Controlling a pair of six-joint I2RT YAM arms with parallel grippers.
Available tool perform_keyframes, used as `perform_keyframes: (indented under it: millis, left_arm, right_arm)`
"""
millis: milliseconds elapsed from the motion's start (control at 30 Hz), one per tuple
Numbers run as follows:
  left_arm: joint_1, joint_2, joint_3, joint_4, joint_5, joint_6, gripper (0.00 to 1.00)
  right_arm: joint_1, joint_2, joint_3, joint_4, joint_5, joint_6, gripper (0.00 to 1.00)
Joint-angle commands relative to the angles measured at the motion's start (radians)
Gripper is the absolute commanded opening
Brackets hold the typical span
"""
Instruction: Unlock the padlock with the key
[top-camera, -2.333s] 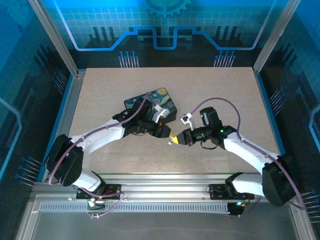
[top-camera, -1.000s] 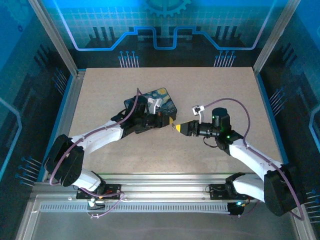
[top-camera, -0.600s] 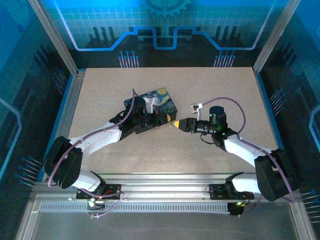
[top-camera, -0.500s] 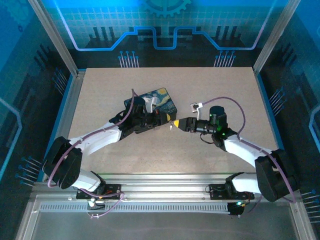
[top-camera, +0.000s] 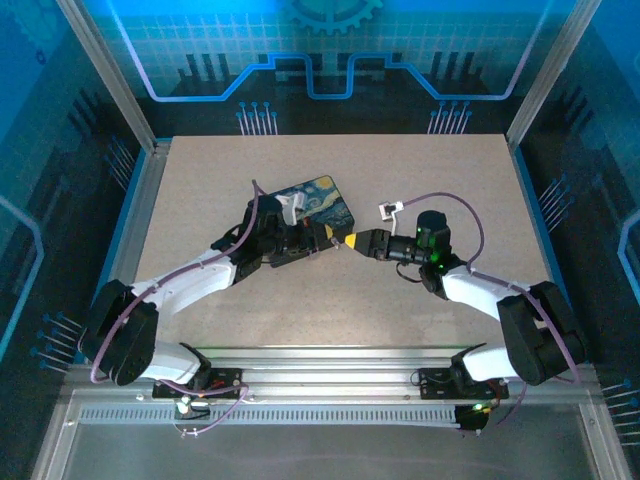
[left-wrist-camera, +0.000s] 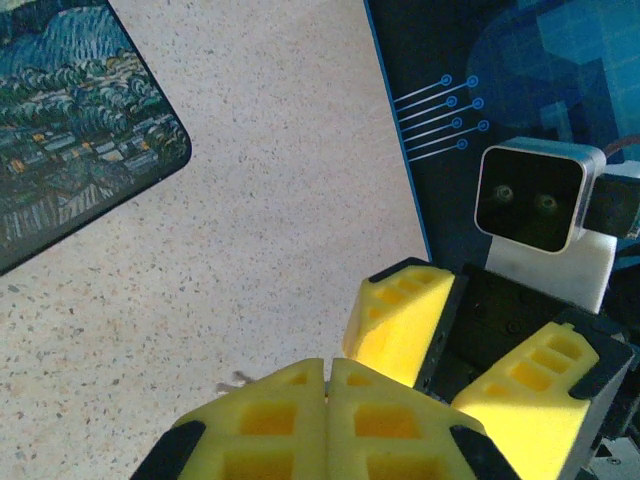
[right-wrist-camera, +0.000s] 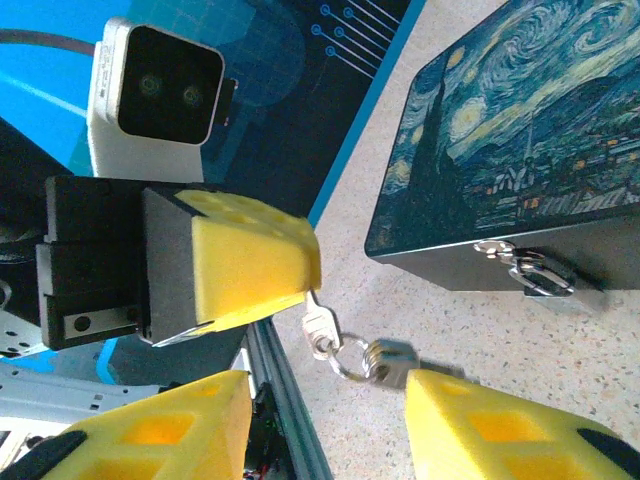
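Right pincer (top-camera: 352, 241), spread open, has advanced to the left pincer (left-wrist-camera: 327, 400), which clenches the key (right-wrist-camera: 317, 322).

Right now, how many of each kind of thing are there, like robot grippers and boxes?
grippers: 2, the left gripper and the right gripper
painted box: 1
padlock: 1
keys: 2
key ring: 1
Total: 7
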Motion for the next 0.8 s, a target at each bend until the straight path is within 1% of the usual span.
perform_keyframes:
  millis: [0,133,533,767]
  left_arm:
    - [0.01,-0.024,-0.01,0.037,0.009,-0.025,0.0]
    - [0.012,-0.018,-0.014,0.06,0.018,-0.039,0.0]
    - [0.011,-0.019,-0.007,0.051,0.025,-0.041,0.0]
    - [0.012,-0.021,-0.006,0.05,0.024,-0.042,0.0]
  right_arm:
    - [0.03,-0.001,0.028,0.045,-0.005,0.002,0.45]
    - [0.048,0.016,0.053,0.024,0.011,-0.012,0.44]
    - [0.068,0.101,0.091,0.073,0.006,0.007,0.39]
    - [0.078,0.111,0.094,0.108,-0.009,0.019,0.31]
